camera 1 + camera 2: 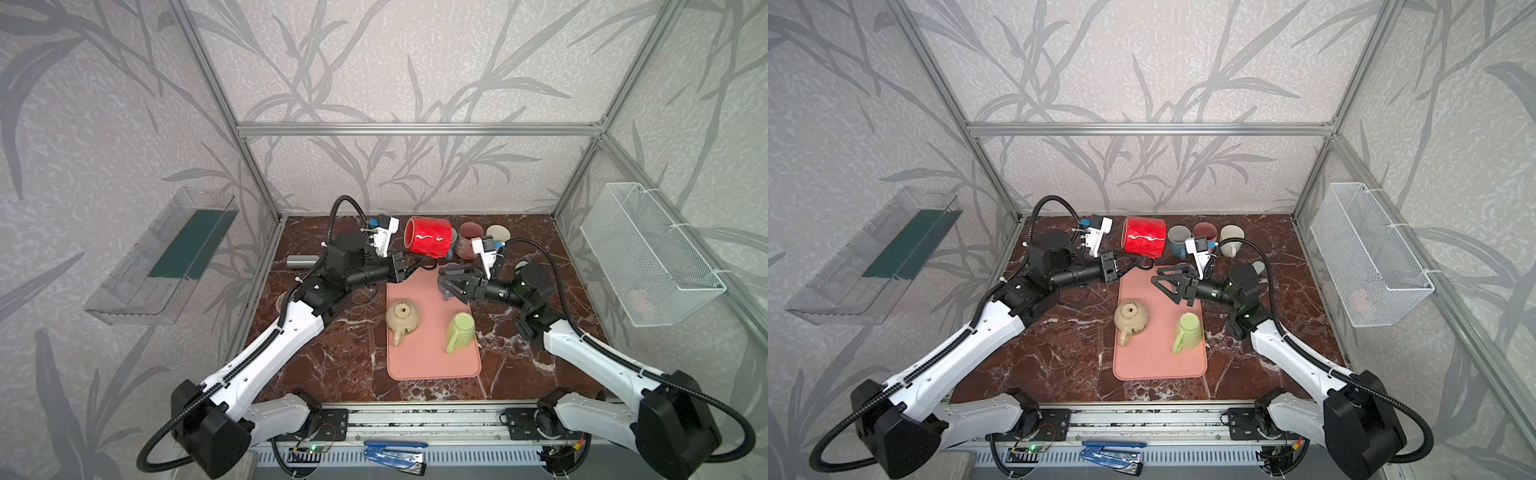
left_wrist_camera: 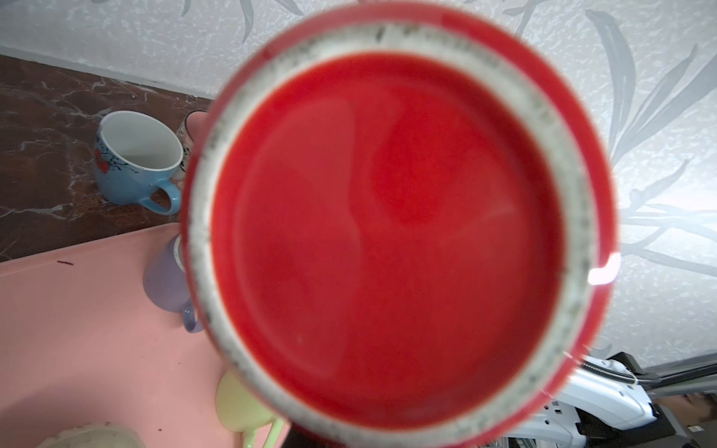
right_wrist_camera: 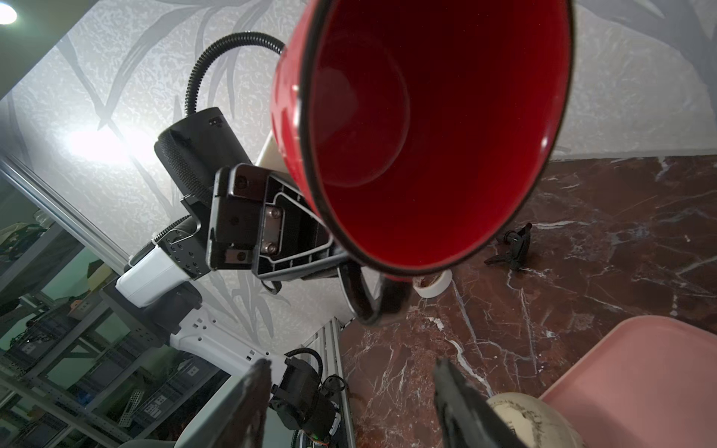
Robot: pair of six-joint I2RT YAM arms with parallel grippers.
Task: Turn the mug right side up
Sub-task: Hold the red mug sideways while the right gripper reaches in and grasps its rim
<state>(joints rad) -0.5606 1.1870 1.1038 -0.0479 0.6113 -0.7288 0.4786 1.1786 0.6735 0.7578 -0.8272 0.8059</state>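
1. Mug (image 1: 428, 239): red glazed ceramic, lifted clear of the table (image 1: 332, 357) and lying on its side in the air. It is over the far end of the pink mat (image 1: 432, 357), near the table's far edge. Its base faces my left wrist and its open mouth faces my right.
2. My left hand (image 1: 413, 266): clenched on the mug's dark handle (image 3: 366, 304), which hangs below the body.
3. My right hand (image 1: 444, 286): released, with nothing between the fingers. It is just beside the mug's mouth, a little toward the table's front edge.
4. Handling (judged): stiff, brittle and fairly heavy, with a slick glaze. Held by the handle alone, the body may swing about my grip.
5. Hold (judged): the handle is the surest place. My right hand could pinch the rim wall to steady the turn.
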